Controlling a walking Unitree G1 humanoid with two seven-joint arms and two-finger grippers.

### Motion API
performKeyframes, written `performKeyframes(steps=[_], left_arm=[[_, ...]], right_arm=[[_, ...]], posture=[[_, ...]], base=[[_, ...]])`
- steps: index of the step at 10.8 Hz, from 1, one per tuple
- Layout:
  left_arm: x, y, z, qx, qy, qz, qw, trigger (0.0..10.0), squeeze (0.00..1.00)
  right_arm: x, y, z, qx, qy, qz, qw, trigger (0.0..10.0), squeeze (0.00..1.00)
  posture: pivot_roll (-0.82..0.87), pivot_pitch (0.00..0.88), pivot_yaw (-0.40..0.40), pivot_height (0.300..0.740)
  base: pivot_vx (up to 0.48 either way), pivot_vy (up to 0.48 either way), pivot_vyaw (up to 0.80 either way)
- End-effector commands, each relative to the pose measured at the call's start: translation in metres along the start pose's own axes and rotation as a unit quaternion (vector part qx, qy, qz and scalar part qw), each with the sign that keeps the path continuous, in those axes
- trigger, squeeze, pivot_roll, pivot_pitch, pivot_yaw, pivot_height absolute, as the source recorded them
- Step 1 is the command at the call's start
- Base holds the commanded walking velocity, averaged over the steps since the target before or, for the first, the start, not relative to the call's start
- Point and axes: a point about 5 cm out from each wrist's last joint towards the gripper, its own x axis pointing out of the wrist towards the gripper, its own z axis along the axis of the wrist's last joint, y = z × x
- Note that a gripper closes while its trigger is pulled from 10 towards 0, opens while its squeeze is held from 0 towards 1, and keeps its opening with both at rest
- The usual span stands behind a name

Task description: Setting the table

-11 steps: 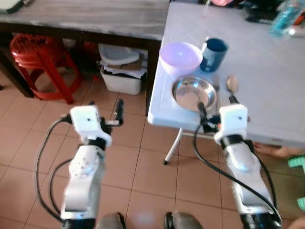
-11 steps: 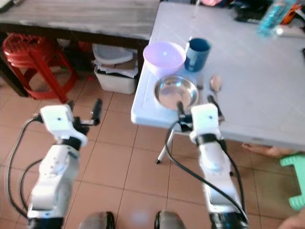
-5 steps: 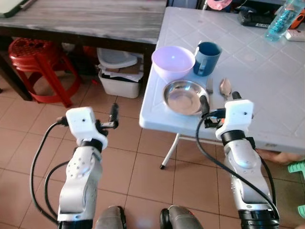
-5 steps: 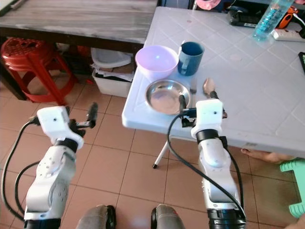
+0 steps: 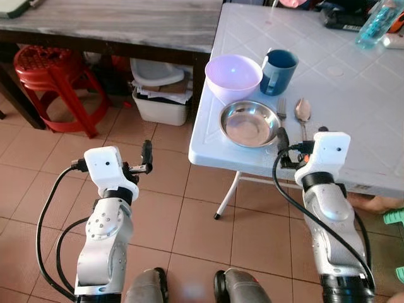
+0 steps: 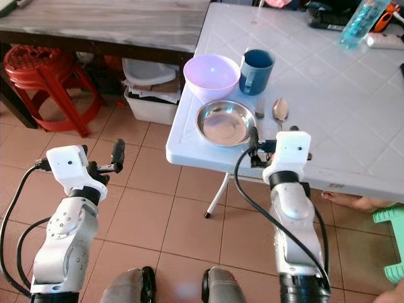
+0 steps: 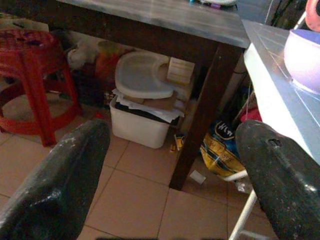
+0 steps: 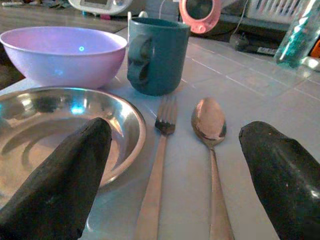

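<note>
On the near corner of the white table (image 5: 353, 95) lie a purple bowl (image 5: 233, 76), a blue mug (image 5: 279, 71), a steel plate (image 5: 249, 123), a fork (image 5: 281, 110) and a spoon (image 5: 303, 113). My right gripper (image 8: 175, 127) hovers open at the table's near edge, just in front of the fork (image 8: 159, 150) and spoon (image 8: 210, 125), with the plate (image 8: 60, 130) beside one finger. Nothing is between its fingers. My left gripper (image 7: 172, 132) is held open over the tiled floor, left of the table, holding nothing.
A dark wooden table (image 5: 126, 25) stands at the back left, with a red stool (image 5: 50, 69) and a white bin (image 5: 161, 104) under it. A water bottle (image 5: 379, 22) stands at the table's far side. A person's foot (image 5: 372, 202) and a green stool (image 5: 394, 218) are at the right.
The camera view has barely shifted. My right gripper has drifted slightly right along the table's near edge, from the plate toward the fork and spoon. Both grippers stay open.
</note>
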Motion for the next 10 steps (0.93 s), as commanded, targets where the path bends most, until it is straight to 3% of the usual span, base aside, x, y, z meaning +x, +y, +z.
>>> performKeyframes(steps=[1,3,6,10], left_arm=[[-0.001,0.0,-0.002,0.004,0.008,-0.004,1.0,10.0,0.0],[-0.003,0.002,-0.002,0.004,0.011,-0.003,1.0,10.0,0.0],[-0.005,0.002,-0.003,0.005,0.017,-0.016,1.0,10.0,0.0],[-0.006,0.0,-0.004,0.005,0.02,-0.021,1.0,10.0,0.0]], right_arm=[[0.006,-0.002,0.001,0.023,0.006,-0.008,1.0,10.0,0.0],[0.006,0.002,-0.001,0.077,0.028,-0.011,0.997,10.0,0.0],[0.002,0.012,-0.008,0.118,0.055,0.009,0.991,10.0,0.0],[0.001,0.018,-0.003,0.143,0.059,0.025,0.988,10.0,0.0]], posture=[[-0.03,0.2,0.0,0.74],[-0.02,0.204,0.0,0.74],[-0.02,0.209,0.004,0.74],[-0.02,0.215,0.002,0.74]], base=[[0.0,0.0,0.0],[0.0,0.0,0.0],[0.0,0.0,0.0],[0.0,0.0,0.0]])
